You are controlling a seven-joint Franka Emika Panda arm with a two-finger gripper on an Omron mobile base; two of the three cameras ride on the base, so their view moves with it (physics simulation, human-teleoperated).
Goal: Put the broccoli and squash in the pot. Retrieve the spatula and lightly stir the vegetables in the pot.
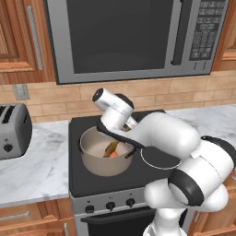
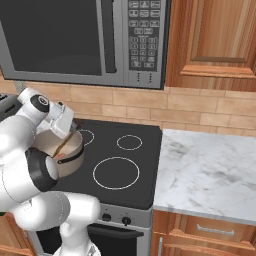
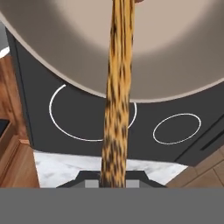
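The pot (image 1: 105, 159) sits left of centre in the left base view, on the stove (image 1: 152, 173). Inside it lies the squash (image 1: 113, 154). The gripper (image 1: 125, 127) hangs over the pot's back rim, pinching the spatula (image 3: 117, 94) by its handle. In the hand view its long axis runs straight up the middle of the frame, head end pointing into the pot (image 3: 175, 48). In the right base view the spatula (image 2: 66, 143) slants down-left into the pot (image 2: 70, 157).

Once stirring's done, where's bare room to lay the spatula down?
Best is the marble counter right of the stove; its right burners are bare too. The counter strip between toaster and stove also works. Crowded around the pot, where the gripper holds the spatula.
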